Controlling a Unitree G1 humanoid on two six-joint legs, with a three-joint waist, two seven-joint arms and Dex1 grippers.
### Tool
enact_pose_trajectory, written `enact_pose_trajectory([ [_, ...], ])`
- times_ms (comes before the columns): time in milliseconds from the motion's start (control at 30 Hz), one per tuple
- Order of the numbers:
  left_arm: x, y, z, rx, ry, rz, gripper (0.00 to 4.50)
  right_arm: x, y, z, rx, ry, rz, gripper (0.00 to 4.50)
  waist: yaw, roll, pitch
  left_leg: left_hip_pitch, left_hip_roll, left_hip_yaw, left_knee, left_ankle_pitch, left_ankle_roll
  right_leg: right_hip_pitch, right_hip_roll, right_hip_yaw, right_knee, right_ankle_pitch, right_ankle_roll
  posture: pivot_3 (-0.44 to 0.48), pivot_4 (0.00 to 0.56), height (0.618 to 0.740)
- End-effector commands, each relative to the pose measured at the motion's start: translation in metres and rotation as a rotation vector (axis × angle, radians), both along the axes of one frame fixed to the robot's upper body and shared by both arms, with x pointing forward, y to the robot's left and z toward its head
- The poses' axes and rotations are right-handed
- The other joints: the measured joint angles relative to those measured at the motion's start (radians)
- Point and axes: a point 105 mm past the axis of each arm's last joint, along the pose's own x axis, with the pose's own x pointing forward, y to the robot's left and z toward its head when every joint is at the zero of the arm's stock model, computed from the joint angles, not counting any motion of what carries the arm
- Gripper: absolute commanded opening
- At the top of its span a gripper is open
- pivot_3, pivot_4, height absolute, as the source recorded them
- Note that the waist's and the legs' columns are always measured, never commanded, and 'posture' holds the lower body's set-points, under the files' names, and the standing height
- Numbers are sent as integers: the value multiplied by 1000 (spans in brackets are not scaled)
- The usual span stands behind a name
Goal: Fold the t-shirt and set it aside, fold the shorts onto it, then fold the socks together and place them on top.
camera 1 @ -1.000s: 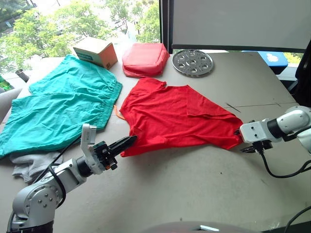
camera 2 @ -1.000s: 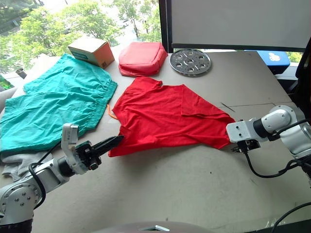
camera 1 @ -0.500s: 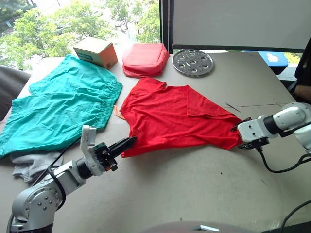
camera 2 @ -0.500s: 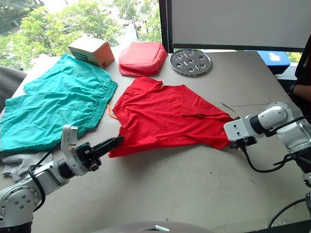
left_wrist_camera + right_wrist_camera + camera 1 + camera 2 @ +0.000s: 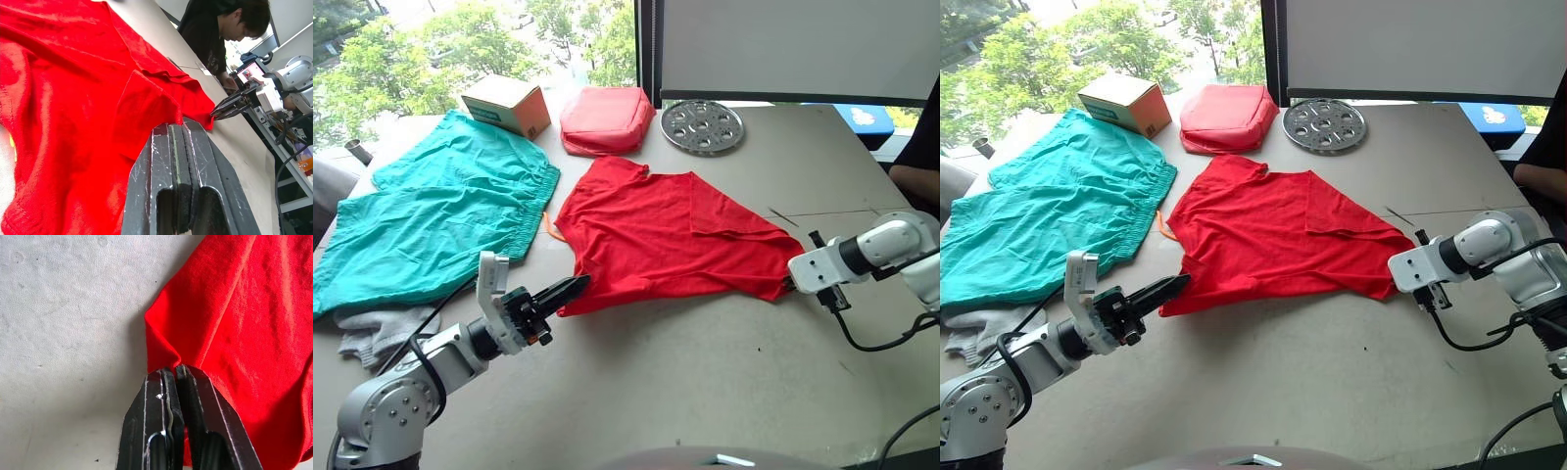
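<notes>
In the middle of the frame the t-shirt (image 5: pixel 671 235) lies spread out on the counter (image 5: pixel 724 362), partly folded with a flap across its right half. The left end effector (image 5: pixel 570 288) sits at the lower left, fingers pressed together on the shirt's near-left corner; in the left wrist view the red cloth runs right up to the closed tips. The right end effector (image 5: pixel 175 369), at the right edge of the frame, is pinched tight on the shirt's right corner, and you can see a little pleat of cloth bunched right at the fingertips.

The shorts (image 5: pixel 431 220) are flat at the upper left, just beside the shirt, and the socks (image 5: pixel 372 331) peek out from under their lower edge. Along the top sit a cardboard box (image 5: pixel 507 105), a red padded pouch (image 5: pixel 605 119) and a round metal tray (image 5: pixel 702 126). A person (image 5: pixel 220 34) shows in the left wrist view.
</notes>
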Motion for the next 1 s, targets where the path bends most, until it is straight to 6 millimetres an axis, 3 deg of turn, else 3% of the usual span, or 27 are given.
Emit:
enact_pose_trajectory([
  [33,0,1,11,-19,-50,4,0,-2,-6,21,13,-67,-21,65,1,0,0,0,0,0,0,0,0,0,0,0,0,0,0,0,150,740],
  [333,8,11,12,-16,-57,38,0,-12,-14,32,129,-82,-235,65,1,0,0,0,0,0,0,0,0,0,-1,0,0,0,0,0,150,740],
  [467,11,26,25,-56,-74,65,0,-24,-10,45,313,-22,-391,65,1,0,0,0,1,-1,0,0,0,0,-2,0,0,0,0,0,150,740],
  [567,-2,26,34,-51,-67,-23,0,-37,-14,53,384,29,-481,65,2,0,0,-1,1,-2,0,0,0,0,-4,-1,0,0,0,0,150,740],
  [700,-34,29,52,-55,-1,-188,0,-66,-21,64,442,114,-573,65,1,0,0,-2,2,-2,-1,-1,0,-1,-5,-1,-1,0,0,0,150,740],
  [800,-51,37,79,-130,34,-267,0,-81,-17,82,533,155,-610,65,0,0,0,-2,2,-2,0,-1,0,-1,-5,-1,-1,0,0,0,150,740],
  [900,-43,52,106,-158,-12,-244,0,-78,-14,106,644,100,-639,65,1,6,4,-1,3,-2,0,-3,-5,-1,-5,-1,1,-3,4,0,150,740],
  [1000,-9,59,123,-125,-136,-141,0,-57,-19,123,697,-38,-690,65,2,6,4,0,4,-2,0,-3,-5,-1,-6,-5,1,-4,6,0,150,740],
])
